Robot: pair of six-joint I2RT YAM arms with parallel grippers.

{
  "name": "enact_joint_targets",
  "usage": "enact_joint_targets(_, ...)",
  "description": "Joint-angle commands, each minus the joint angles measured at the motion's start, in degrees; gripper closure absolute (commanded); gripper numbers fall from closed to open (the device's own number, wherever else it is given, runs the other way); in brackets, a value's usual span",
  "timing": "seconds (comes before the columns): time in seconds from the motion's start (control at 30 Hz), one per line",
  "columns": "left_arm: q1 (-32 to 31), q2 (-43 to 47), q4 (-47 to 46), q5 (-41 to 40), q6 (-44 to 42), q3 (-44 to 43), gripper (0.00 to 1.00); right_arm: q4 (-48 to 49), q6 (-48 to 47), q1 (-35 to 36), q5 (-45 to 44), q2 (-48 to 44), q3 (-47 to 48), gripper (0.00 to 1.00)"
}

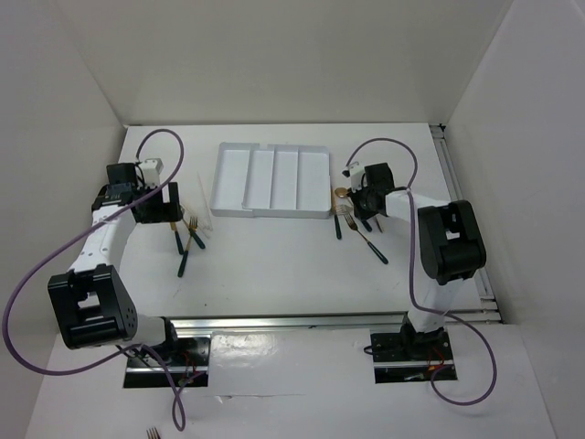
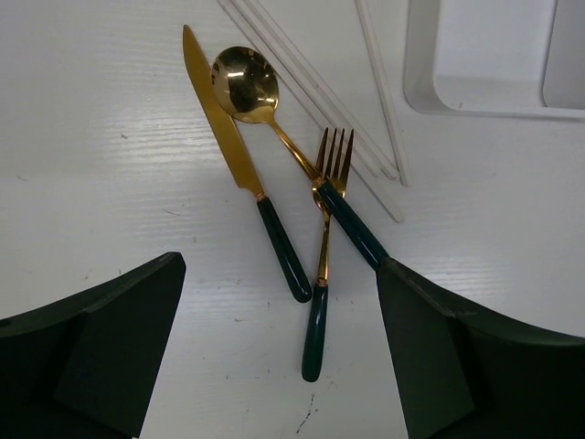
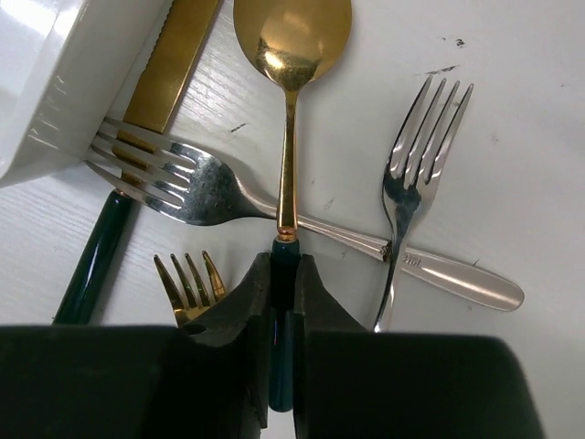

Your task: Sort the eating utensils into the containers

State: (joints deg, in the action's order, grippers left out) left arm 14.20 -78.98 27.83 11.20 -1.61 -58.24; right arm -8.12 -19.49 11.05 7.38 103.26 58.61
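My right gripper [image 3: 283, 267] is shut on the dark teal handle of a gold spoon [image 3: 291, 37], which lies over a silver fork [image 3: 215, 190]. Beside it are a second silver fork [image 3: 420, 155], a gold fork [image 3: 190, 283] and a gold knife [image 3: 174, 64] at the white tray's edge [image 3: 41, 82]. In the top view this gripper [image 1: 352, 197] sits at the tray's [image 1: 274, 178] right front corner. My left gripper [image 2: 279, 265] is open above a gold knife [image 2: 224, 119], a gold spoon [image 2: 245, 82] and a gold fork [image 2: 335, 157] [image 1: 187, 240], all with teal handles, left of the tray.
Thin white strips [image 2: 366, 110] lie between the left utensils and the tray corner [image 2: 475, 64]. More utensils lie on the table in front of the right gripper [image 1: 366, 240]. White walls enclose the table on three sides.
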Motion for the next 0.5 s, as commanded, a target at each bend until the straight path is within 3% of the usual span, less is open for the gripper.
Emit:
enact_joint_targets(0.0,0.13,-0.21,-2.17,-0.48,-1.21,-1.62,0.00,-2.08,0.24,0.64,-1.40,-1.82,-0.43,1.00)
enact_joint_targets(0.2,0.13,4.10,-3.83,-0.48,-0.68,2.86,0.00,-10.50,4.97,-2.34,-2.11,-14.92,4.22,1.00)
enact_joint_targets(0.33,0.13,6.21,-4.46,-1.53,-0.68,4.19,0.00,-8.76,9.46,-3.67,4.38,-21.77,5.02,1.00)
enact_joint_targets(0.43,0.13,6.73,-4.46,-1.53,0.54,4.19,0.00,-8.83,18.84,-2.88,13.61,-19.79,8.70,1.00)
enact_joint_targets(0.47,0.13,6.73,-4.46,-2.06,1.07,4.19,0.00,-8.84,26.09,-2.27,15.02,-18.38,9.85,1.00)
